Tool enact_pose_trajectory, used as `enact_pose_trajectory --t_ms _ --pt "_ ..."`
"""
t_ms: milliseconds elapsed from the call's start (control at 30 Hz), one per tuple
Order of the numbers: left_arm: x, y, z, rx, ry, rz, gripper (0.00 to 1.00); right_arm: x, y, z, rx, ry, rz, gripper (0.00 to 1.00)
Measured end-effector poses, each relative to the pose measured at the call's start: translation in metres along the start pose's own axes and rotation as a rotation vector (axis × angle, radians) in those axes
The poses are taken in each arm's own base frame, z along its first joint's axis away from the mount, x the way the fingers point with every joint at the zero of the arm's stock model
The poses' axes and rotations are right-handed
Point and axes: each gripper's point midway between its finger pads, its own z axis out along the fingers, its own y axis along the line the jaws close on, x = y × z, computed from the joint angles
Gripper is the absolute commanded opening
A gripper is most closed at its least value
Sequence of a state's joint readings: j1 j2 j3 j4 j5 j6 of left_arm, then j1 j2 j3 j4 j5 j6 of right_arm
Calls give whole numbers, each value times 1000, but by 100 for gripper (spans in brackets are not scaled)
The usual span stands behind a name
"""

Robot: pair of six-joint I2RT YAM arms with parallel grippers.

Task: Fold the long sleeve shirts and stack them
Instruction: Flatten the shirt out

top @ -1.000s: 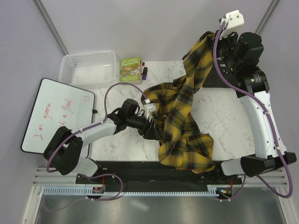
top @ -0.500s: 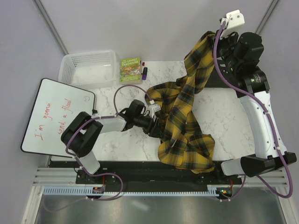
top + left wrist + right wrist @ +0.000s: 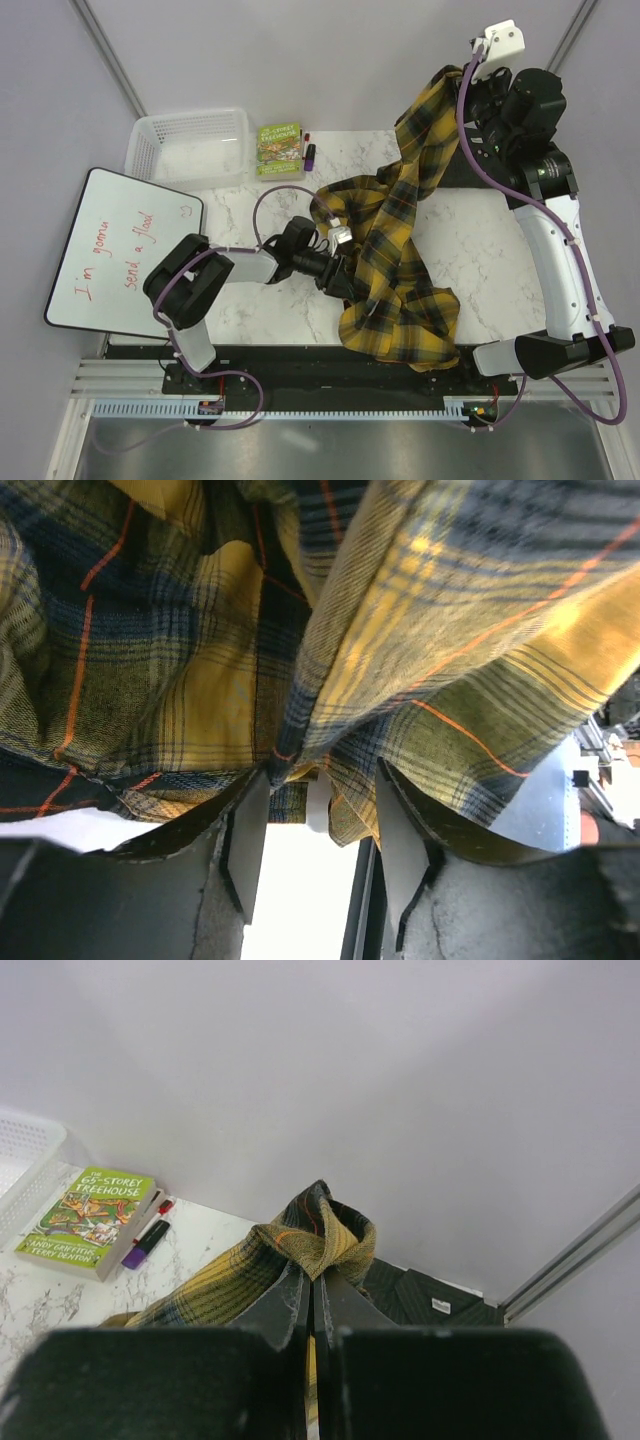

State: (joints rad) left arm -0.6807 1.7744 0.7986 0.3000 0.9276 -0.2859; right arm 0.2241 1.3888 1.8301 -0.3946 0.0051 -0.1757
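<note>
The yellow-and-black plaid shirt [image 3: 395, 270] hangs from my right gripper [image 3: 462, 88], which is raised at the back right. It drapes down onto the marble table [image 3: 480, 250] toward the front edge. In the right wrist view my right gripper [image 3: 315, 1276] is shut on a bunched fold of the plaid shirt [image 3: 320, 1235]. The dark grey shirt [image 3: 430, 1295] lies flat behind it by the wall. My left gripper [image 3: 343, 278] reaches into the plaid shirt's left side. In the left wrist view my left gripper [image 3: 322, 780] is open, and a plaid edge [image 3: 345, 800] hangs between its fingertips.
A white basket [image 3: 190, 145] stands at the back left, with a green book [image 3: 280, 148] and markers [image 3: 309, 152] beside it. A whiteboard [image 3: 125, 245] with red writing overhangs the table's left edge. Grey walls close off the back.
My left gripper has pushed right, deeper under the plaid shirt, and its jaws have narrowed around the cloth edge. The right gripper has held its raised grip.
</note>
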Motion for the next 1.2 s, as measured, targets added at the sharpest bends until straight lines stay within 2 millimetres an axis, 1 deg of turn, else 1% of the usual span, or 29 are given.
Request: enact_pose_trajectory --t_ms 33,67,133,167,233,267,367,467,567,733,767,833,867,900,933,967,1000,1033,1067,1100,1133,1200 --pt "1 1 1 0 1 -6 51 0 0 0 1 -1 -1 0" --pt "1 2 2 -1 2 -14 46 -1 -1 0 3 -2 -2 0" --pt "3 4 3 -4 5 -32 40 -3 -3 -1 9 -7 -4 0" --pt "4 5 3 -5 6 -41 32 -3 -4 0 13 -9 -4 0" --pt "5 6 4 -10 6 -53 23 -6 -6 -1 22 -14 -4 0" --pt "4 7 4 -12 4 -56 15 -7 -8 -1 27 -18 -4 0" --pt "1 10 0 -23 -7 -65 2 -12 -10 -2 37 -33 -4 0" --pt "-10 11 -11 -38 -40 -73 2 -16 -12 -2 41 -44 -4 0" --pt "-29 5 -31 -54 -92 -56 2 -17 -12 -2 43 -48 -4 0" --pt "-63 -18 -77 -123 -172 48 2 -18 -15 -2 57 -52 -8 0" --pt "-70 -22 -86 -138 -184 76 2 -18 -16 -2 62 -52 -12 0" --pt "-85 -24 -110 -201 -202 116 2 -19 -20 -3 79 -53 -23 0" --pt "-94 -27 -119 -225 -205 145 2 -20 -22 -3 92 -54 -31 0" --pt "-107 -17 -145 -293 -234 143 2 -21 -26 -4 105 -55 -38 0" --pt "-117 -12 -163 -345 -247 157 2 -22 -29 -5 119 -57 -47 0" --pt "-131 -3 -190 -431 -263 175 2 -26 -35 -6 144 -66 -56 0" --pt "-141 1 -208 -489 -267 200 2 -29 -39 -7 160 -74 -61 0" --pt "-151 4 -231 -562 -263 219 2 -32 -45 -8 182 -82 -66 0" --pt "-163 4 -251 -625 -260 255 2 -36 -51 -10 204 -92 -71 0" --pt "-174 -1 -266 -674 -254 299 2 -37 -56 -11 221 -98 -74 0" --pt "-182 -8 -277 -710 -245 342 2 -40 -61 -13 239 -104 -77 0" --pt "-186 -23 -284 -745 -211 398 2 -41 -66 -17 256 -109 -84 0"
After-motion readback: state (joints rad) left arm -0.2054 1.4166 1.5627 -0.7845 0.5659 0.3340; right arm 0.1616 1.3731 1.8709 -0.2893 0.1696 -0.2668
